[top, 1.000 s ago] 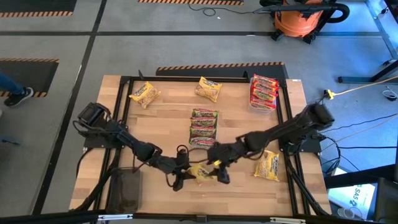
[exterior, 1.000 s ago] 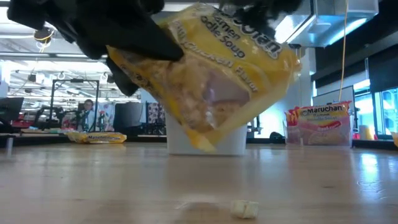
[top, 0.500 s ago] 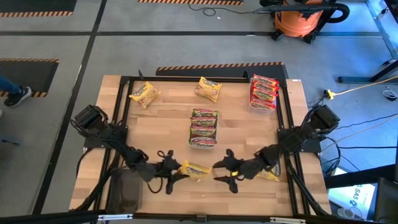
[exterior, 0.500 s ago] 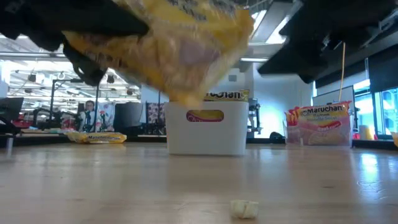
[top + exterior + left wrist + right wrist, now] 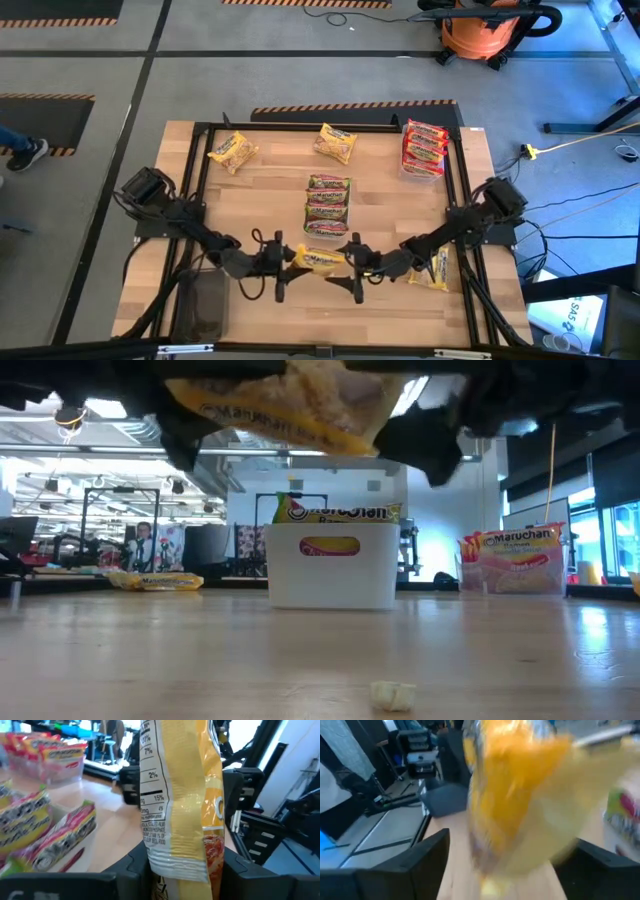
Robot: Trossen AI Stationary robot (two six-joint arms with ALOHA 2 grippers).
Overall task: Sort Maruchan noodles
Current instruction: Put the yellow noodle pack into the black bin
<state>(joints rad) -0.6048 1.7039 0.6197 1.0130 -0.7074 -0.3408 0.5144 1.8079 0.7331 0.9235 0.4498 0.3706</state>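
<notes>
— Yellow crinkly plastic, that packet in mid-air: why is the yellow Maruchan ramen packet [image 5: 320, 260] hanging between the two arms near the front of the wooden table [image 5: 260, 200]?

— It looks like a hand-over. The left claw [image 5: 277, 262] is clamped on one end of it; the left wrist view shows the wrapper standing up between its dark fingers [image 5: 132, 867], nutrition panel facing the camera. It is clear of the table, as the low view shows it high above the wood.

— And the right claw [image 5: 356, 266]?

— It sits just at the packet's other end with its fingers spread wide, one on either side of the wrapper in its own wrist view. I judge it is not gripping.

— Where might the packet be headed?

— Hard to say. Green-wrapped packets [image 5: 327, 204] fill the white tray in the middle [image 5: 327, 233], and red-wrapped packets [image 5: 424, 146] fill the clear tray at the far right corner [image 5: 404, 166]. Other yellow packets lie loose: two at the far edge [image 5: 233, 151] [image 5: 335, 143], one by the right arm [image 5: 433, 268].

— How does the held one look?

— Flat, squarish, glossy, slightly creased, with orange print on the yellow.
</notes>
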